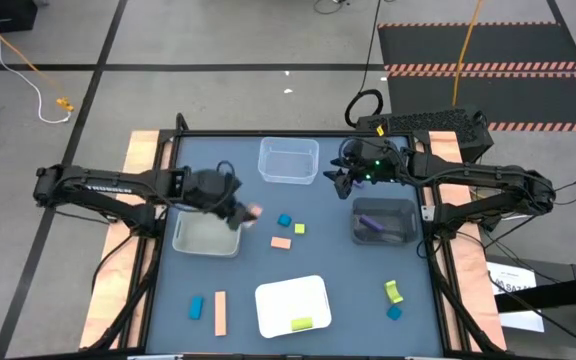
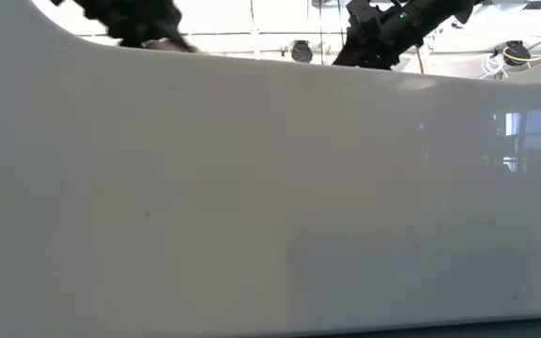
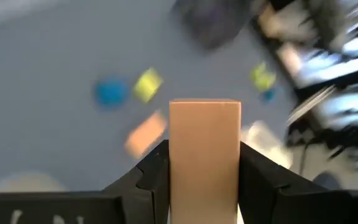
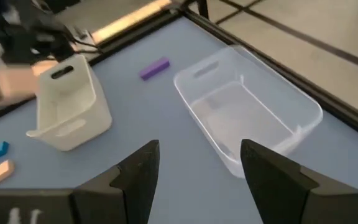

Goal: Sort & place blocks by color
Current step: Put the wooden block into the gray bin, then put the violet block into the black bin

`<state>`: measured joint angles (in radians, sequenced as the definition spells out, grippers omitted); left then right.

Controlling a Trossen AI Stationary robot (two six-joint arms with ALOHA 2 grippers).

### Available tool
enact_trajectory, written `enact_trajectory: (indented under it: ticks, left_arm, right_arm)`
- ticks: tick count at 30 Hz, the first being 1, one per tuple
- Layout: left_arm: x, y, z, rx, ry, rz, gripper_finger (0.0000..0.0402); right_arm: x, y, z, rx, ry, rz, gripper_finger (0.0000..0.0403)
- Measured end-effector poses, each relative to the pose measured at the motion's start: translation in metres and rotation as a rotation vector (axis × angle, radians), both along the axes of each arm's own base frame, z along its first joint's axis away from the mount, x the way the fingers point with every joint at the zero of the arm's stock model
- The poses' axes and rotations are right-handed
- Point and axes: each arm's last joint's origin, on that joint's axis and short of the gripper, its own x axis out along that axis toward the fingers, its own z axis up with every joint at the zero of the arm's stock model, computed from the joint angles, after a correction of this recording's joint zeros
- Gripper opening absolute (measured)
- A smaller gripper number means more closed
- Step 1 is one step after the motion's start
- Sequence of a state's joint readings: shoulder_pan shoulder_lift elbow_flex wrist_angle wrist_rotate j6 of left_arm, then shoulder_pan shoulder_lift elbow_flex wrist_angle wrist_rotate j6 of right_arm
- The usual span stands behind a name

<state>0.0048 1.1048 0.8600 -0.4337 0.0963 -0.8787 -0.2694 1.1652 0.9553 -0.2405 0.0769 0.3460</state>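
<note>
My left gripper (image 1: pixel 242 211) is shut on a tan block (image 3: pixel 204 149) just right of the white bin (image 1: pixel 206 236). My right gripper (image 4: pixel 201 168) is open and holds nothing, between the clear bin (image 1: pixel 288 161) and the dark grey bin (image 1: pixel 384 222), which has a purple block (image 1: pixel 372 222) in it. Loose on the mat lie a blue cube (image 1: pixel 284 220), a yellow cube (image 1: pixel 299 229), a tan block (image 1: pixel 281 242), a blue block (image 1: pixel 196 307), a tan bar (image 1: pixel 220 312), a yellow-green block (image 1: pixel 393 291), a blue cube (image 1: pixel 395 312) and a purple bar (image 4: pixel 154 68). My left gripper pinches the tan block (image 3: pixel 204 186) between its two fingers (image 3: pixel 154 177), one on each side face. The block's free end (image 3: pixel 204 115) juts out past the fingertips. The fingers come from the table's left. The block is off the mat, beside the white bin's right rim.
A white tray (image 1: pixel 293 290) near the front edge holds a yellow-green block (image 1: pixel 301 323); its wall (image 2: pixel 270 207) fills the low view. There is open mat between the tray and the bins. The table frame (image 1: pixel 433 270) runs along the right side.
</note>
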Motion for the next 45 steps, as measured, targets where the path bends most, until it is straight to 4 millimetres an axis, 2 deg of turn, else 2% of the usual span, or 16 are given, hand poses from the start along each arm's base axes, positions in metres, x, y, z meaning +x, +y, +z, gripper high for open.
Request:
enact_trajectory:
  ticks: [5,11,17,21,29,34,38,45]
  left_arm:
    - [-0.026,-0.017,-0.019,0.018,0.319,0.091,0.013]
    - [-0.049,-0.024,-0.033,0.044,0.587,0.253,0.015]
    - [-0.048,-0.026,-0.044,0.075,0.704,0.329,0.0138]
    - [-0.041,-0.027,-0.052,0.101,0.738,0.35,0.0137]
    - [-0.032,-0.029,-0.065,0.118,0.807,0.371,0.0212]
    - [-0.031,-0.029,-0.066,0.106,0.803,0.387,0.0231]
    - [-0.031,-0.029,-0.059,0.045,0.733,0.422,0.0233]
    - [-0.023,-0.023,-0.042,-0.01,0.486,0.446,0.0234]
  right_arm:
    - [0.004,0.004,0.001,-0.031,-0.056,0.028,0.0215]
    - [0.007,0.014,-0.014,-0.042,-0.126,0.067,0.0215]
    - [0.006,0.025,-0.037,0.009,-0.18,0.078,0.0215]
    - [0.004,0.031,-0.048,0.041,-0.182,0.085,0.0215]
    - [0.005,0.041,-0.05,0.039,-0.177,0.127,0.0215]
    - [0.005,0.042,-0.05,0.038,-0.177,0.129,0.0215]
    - [0.006,0.041,-0.048,0.034,-0.199,0.129,0.0215]
    - [0.007,0.041,-0.045,0.029,-0.23,0.129,0.0215]
